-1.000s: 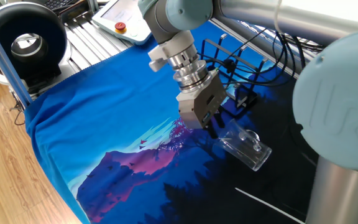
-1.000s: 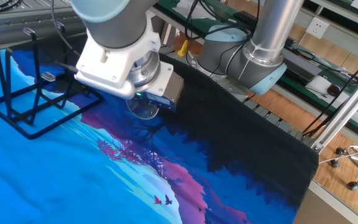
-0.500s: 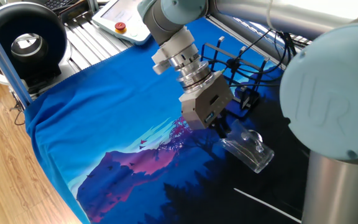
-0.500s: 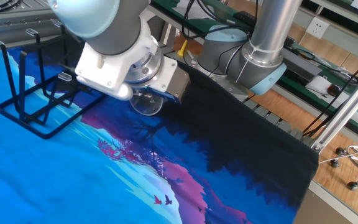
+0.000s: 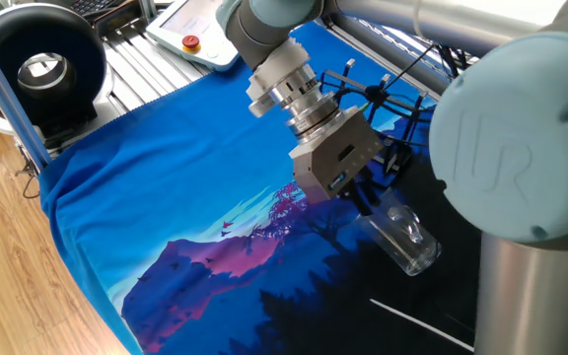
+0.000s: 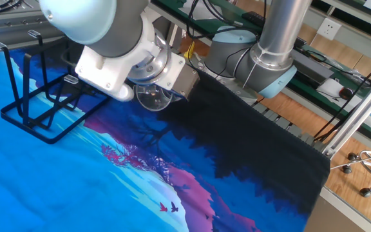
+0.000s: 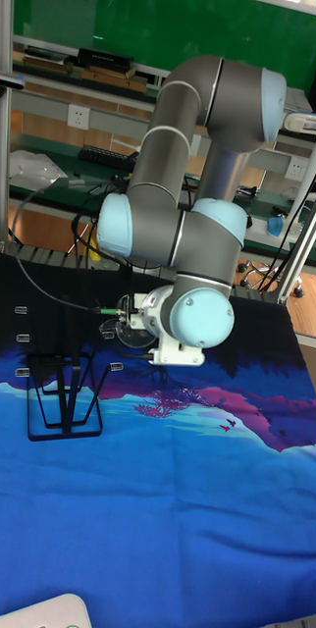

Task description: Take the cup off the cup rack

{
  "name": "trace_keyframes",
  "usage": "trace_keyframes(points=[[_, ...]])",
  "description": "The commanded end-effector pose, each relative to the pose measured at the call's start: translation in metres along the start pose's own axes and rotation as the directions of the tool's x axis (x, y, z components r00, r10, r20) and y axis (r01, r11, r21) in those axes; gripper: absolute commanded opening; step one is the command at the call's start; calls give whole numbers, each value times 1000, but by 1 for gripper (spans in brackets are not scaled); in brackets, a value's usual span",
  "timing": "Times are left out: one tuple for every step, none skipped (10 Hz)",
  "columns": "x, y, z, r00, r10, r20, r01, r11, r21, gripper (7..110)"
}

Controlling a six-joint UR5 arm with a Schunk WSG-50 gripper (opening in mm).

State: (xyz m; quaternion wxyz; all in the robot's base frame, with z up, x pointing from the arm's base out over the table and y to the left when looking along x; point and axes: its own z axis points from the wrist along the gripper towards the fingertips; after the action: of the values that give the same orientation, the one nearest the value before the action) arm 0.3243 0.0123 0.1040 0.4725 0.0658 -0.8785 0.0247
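Beside the rack (image 6: 40, 106), clear of its pegs, the cup (image 5: 400, 237) hangs tipped nearly on its side above the blue printed cloth (image 5: 166, 187) that covers the worktop. The claw (image 5: 365, 202) is clamped on the cup near its rim, so the round base points away from the wrist; the other fixed view looks straight at that base (image 6: 152, 98), under the wrist housing. The rack stands upright on the cloth, with nothing on its pegs in any view.

By the look of it, the cup is light, stiff and smooth-walled, so it could slip or twist in a pinch this close to the mouth. Thin clear walls may also crack or flex if squeezed hard. A safer hold would be a moderate grip across the rim, one finger inside and one outside, with slow wrist turns. Whether the fingers stand that way now I cannot tell; the wrist hides them.
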Motion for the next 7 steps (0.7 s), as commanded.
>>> trace_keyframes(points=[[15,-7,-5,999,28,-37,-29,999,-14,22],[16,-9,-5,999,27,-35,-28,999,-16,7],[15,-8,-5,999,22,-31,-23,999,-28,7],[17,-6,-5,999,24,-41,-25,999,-42,7],[22,-5,-4,998,22,-60,-25,998,-49,7],[25,-7,-4,997,15,-71,-19,998,-54,7],[25,-10,-3,997,14,-73,-18,999,-52,7]])
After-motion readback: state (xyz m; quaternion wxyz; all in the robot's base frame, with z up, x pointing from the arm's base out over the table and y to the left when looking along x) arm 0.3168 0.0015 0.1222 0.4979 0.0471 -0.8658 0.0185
